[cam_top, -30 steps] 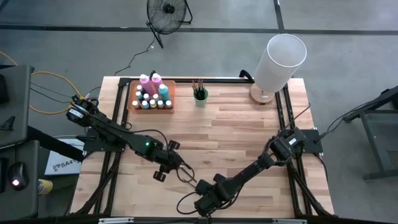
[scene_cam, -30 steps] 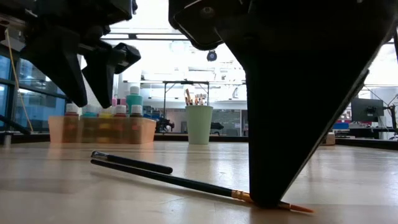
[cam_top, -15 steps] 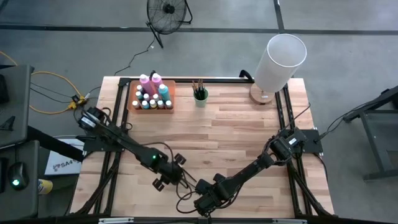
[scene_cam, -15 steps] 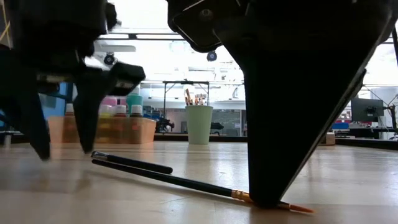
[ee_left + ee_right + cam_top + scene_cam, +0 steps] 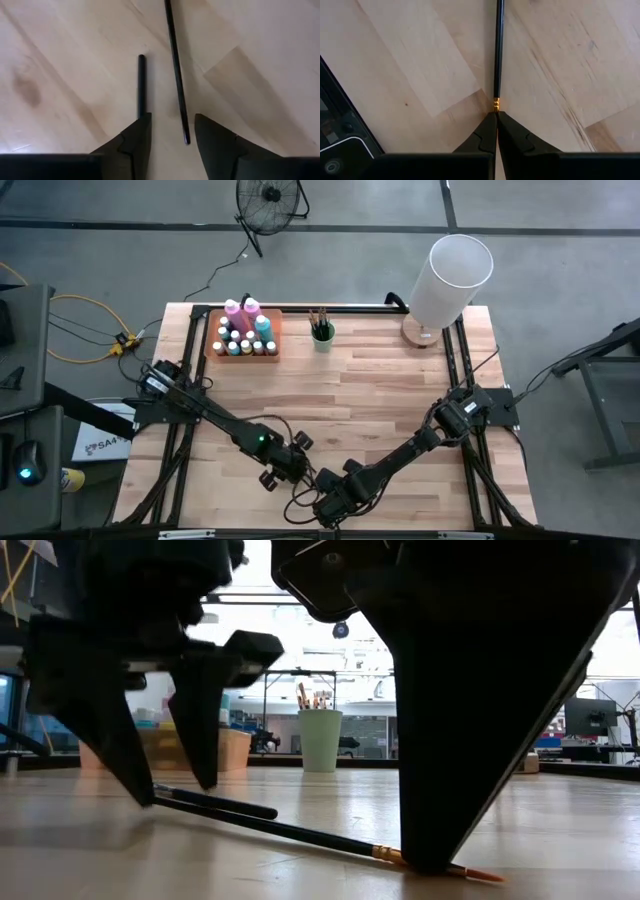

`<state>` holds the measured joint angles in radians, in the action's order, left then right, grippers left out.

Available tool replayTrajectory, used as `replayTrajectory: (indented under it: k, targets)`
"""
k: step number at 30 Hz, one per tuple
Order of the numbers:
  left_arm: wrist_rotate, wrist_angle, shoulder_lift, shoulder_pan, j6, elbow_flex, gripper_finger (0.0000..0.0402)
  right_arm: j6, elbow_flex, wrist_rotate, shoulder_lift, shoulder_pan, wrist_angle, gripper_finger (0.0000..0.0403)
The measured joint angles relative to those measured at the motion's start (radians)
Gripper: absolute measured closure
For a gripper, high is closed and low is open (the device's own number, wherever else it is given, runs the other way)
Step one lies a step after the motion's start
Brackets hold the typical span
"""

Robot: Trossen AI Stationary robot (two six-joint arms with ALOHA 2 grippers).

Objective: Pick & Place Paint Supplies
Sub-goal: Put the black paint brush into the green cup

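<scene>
Lying flat on wood, two thin black brushes (image 5: 175, 75), right hand (image 5: 496, 122) pinching one's gold ferrule, left hand (image 5: 171, 131) half-open

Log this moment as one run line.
right gripper: shut on long brush | left gripper: open, straddling its handle end | short brush: beside

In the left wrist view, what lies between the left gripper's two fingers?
The end of the long brush on bare wood, in the left wrist view. The short brush runs under one finger. The left gripper stands open.
</scene>
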<state>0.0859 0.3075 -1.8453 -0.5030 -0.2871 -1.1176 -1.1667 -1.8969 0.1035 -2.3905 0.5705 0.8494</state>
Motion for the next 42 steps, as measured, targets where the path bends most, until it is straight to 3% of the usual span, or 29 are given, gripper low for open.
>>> replayTrajectory:
  k: [6,13,23,38,42]
  targets:
    - [-0.003,0.070,-0.079,0.000,-0.003,-0.068,0.0256,-0.013,0.000,0.003,0.000,0.000,0.000,0.0400]
    - [-0.047,0.129,-0.086,0.000,-0.042,-0.080,0.0260,-0.015,0.000,0.003,0.000,0.000,0.001,0.0400]
    - [-0.070,0.142,-0.089,0.000,-0.003,-0.078,0.0306,-0.015,0.000,0.002,0.000,-0.001,0.000,0.0400]
    - [-0.099,0.148,-0.127,0.000,0.026,-0.075,0.0331,-0.015,0.000,0.000,0.000,-0.003,-0.006,0.0400]
    - [-0.115,0.149,-0.140,0.000,0.029,-0.075,0.0365,-0.015,0.000,0.000,0.000,-0.003,-0.008,0.0400]
